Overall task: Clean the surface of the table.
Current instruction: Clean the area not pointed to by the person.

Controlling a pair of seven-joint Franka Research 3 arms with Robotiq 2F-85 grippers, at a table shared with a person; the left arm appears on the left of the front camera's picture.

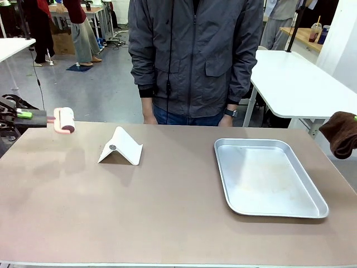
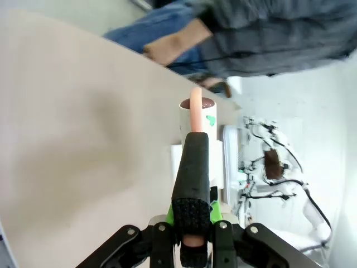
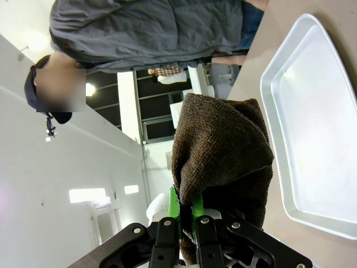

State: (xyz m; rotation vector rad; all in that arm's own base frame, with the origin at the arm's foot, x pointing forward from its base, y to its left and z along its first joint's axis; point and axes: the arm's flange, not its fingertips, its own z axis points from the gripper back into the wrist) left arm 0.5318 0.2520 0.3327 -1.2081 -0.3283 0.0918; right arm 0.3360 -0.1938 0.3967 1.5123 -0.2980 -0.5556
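Observation:
The taupe-brown table (image 1: 139,218) spreads across the front view, and its top (image 2: 67,128) runs beneath my left wrist. At its far left edge my left gripper (image 1: 25,115) is shut on the black handle of a pink lint roller (image 1: 64,120); the roller head (image 2: 196,114) points away from me, above the table. Off the right edge, my right gripper (image 3: 184,215) is shut on a dark brown cloth (image 3: 223,151), which hangs bunched above table height (image 1: 340,133).
A shiny metal tray (image 1: 268,177) lies on the right half; its rim (image 3: 268,111) sits beside the cloth. A white folded stand (image 1: 121,147) rests left of centre. A person in a grey jacket (image 1: 195,50) stands at the far edge, hands by their sides.

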